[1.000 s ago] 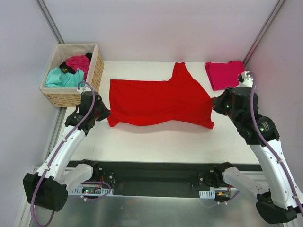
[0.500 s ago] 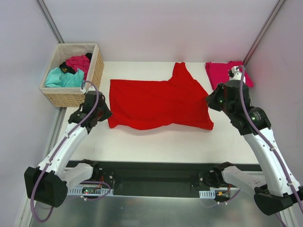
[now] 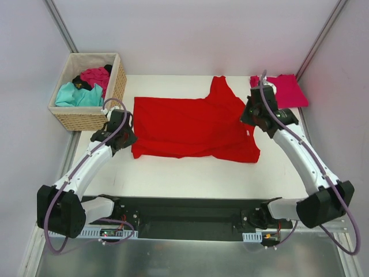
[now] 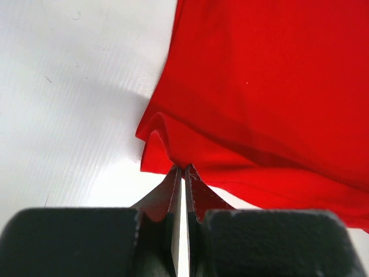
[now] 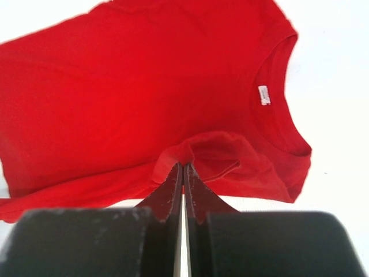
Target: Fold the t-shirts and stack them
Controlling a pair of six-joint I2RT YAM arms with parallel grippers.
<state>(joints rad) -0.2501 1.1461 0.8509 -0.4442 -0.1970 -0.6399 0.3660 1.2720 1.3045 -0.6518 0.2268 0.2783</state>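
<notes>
The bright red t-shirt (image 3: 190, 124) lies spread across the middle of the white table, one sleeve pointing toward the back. My left gripper (image 3: 129, 138) is shut on a bunched corner at the shirt's left near edge; the left wrist view shows the cloth (image 4: 259, 86) pinched at the tips (image 4: 183, 168). My right gripper (image 3: 248, 119) is shut on a fold of red cloth (image 5: 144, 86) beside the collar, at the tips (image 5: 184, 165). A pinkish crimson t-shirt (image 3: 286, 89) lies folded at the back right, partly hidden by the right arm.
A wicker basket (image 3: 118, 81) stands off the table's back left corner, holding teal (image 3: 72, 95), magenta (image 3: 95, 75) and black (image 3: 81, 84) shirts. Metal frame posts run up both back corners. The arm bases sit at the near edge.
My right gripper has moved left and toward the back, drawing its pinched cloth inward over the shirt. My left gripper has moved slightly lower with its corner.
</notes>
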